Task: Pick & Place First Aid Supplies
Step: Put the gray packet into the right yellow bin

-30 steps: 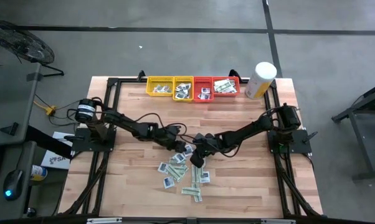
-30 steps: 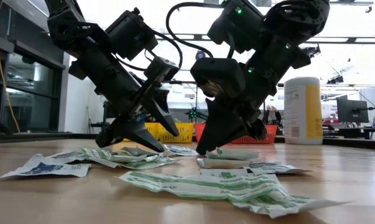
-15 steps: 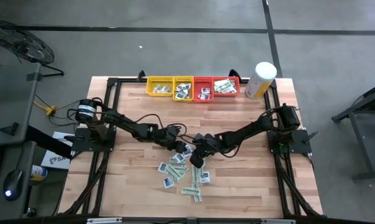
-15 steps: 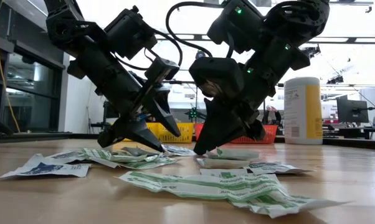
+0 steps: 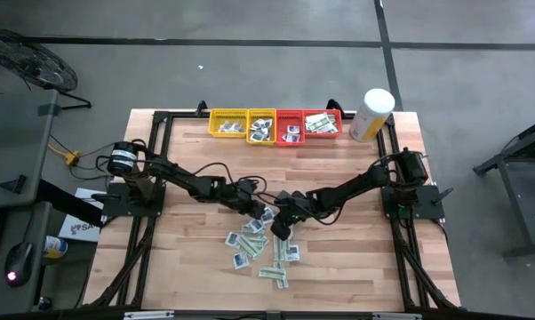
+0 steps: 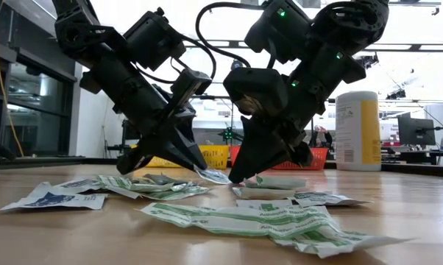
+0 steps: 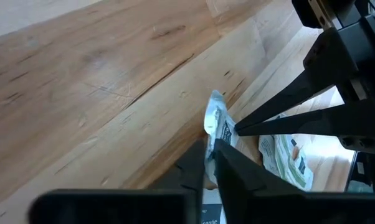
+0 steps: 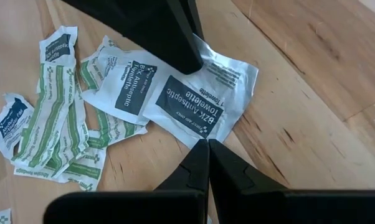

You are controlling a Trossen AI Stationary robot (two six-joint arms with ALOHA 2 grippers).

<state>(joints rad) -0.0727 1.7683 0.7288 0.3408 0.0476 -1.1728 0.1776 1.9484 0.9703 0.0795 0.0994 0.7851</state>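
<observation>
At mid-tabletop (image 5: 187, 258), both arms converge over the scattered heap of first aid supplies (image 5: 263, 249), which lies just nearer the front edge than the two pincers. Left pincer (image 7: 207, 163) has its fingers pressed together on the edge of a white antiseptic towelette packet (image 7: 216, 121); the left wrist view shows the packet standing up on edge between the tips, and the low view shows its free corner hanging just clear of the wood. Right pincer (image 8: 206, 155) is pressed together with nothing between its tips, its point resting at the border of the same dark-blue-centred packet, apparently pinning or steadying it. Step in hand, by my judgement: the pick of a single towelette from the heap, with the grip just made. Yellow and red trays (image 5: 275, 124) sit in a row at the far edge of the tabletop, well apart from the heap, some packets already inside; a white-and-yellow canister (image 5: 371, 114) stands beside them. Next move calls for the right pincer to clear the packet, then a clean lift by the left arm, checking that no neighbouring packet clings, and a carry to the matching tray.
</observation>
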